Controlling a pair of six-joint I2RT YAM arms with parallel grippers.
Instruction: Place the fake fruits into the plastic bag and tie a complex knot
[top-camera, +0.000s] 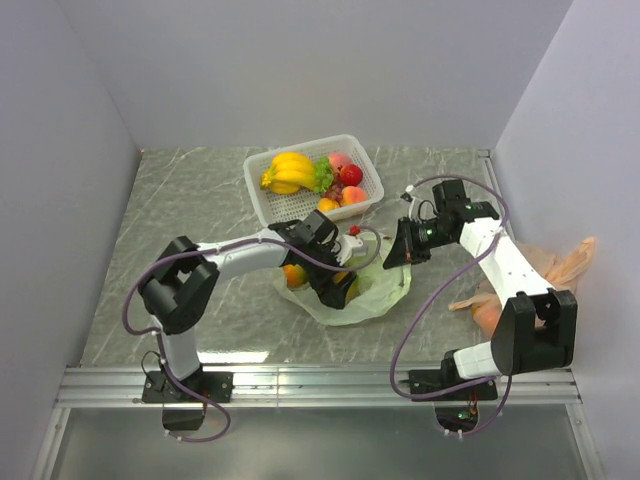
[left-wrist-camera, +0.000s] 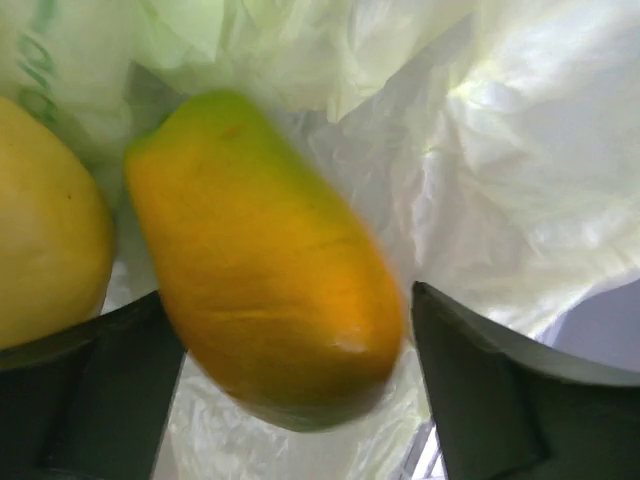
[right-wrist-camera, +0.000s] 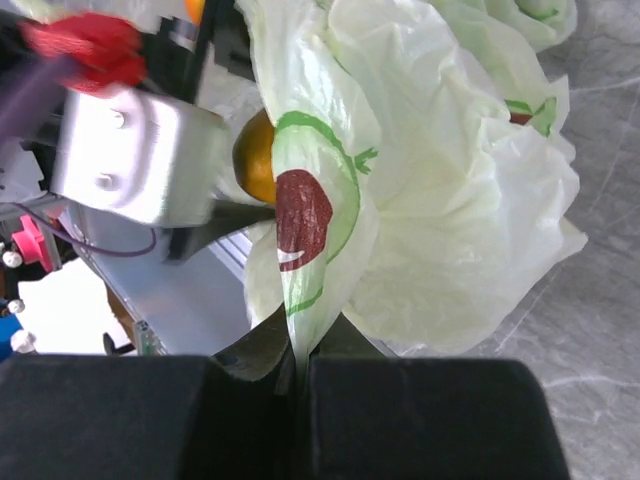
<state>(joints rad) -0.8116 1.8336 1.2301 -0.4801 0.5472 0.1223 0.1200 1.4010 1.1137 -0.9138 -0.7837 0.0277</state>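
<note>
The pale green plastic bag (top-camera: 375, 295) lies open at mid-table. My left gripper (top-camera: 338, 283) reaches into its mouth. In the left wrist view its jaws (left-wrist-camera: 285, 400) stand wide, with an orange-green mango (left-wrist-camera: 260, 270) between them; a thin gap shows at the right finger (left-wrist-camera: 520, 400). A yellow lemon (left-wrist-camera: 40, 230) lies beside it in the bag (left-wrist-camera: 520, 170). My right gripper (top-camera: 405, 250) is shut (right-wrist-camera: 300, 365) on the bag's rim (right-wrist-camera: 310, 250) and holds it up. More fake fruits, bananas (top-camera: 288, 172), peaches and a red apple (top-camera: 350, 174), sit in the basket.
The white lattice basket (top-camera: 290, 205) stands just behind the bag. A peach-orange translucent bag (top-camera: 560, 265) lies at the right wall behind my right arm. Grey walls close in the table on three sides.
</note>
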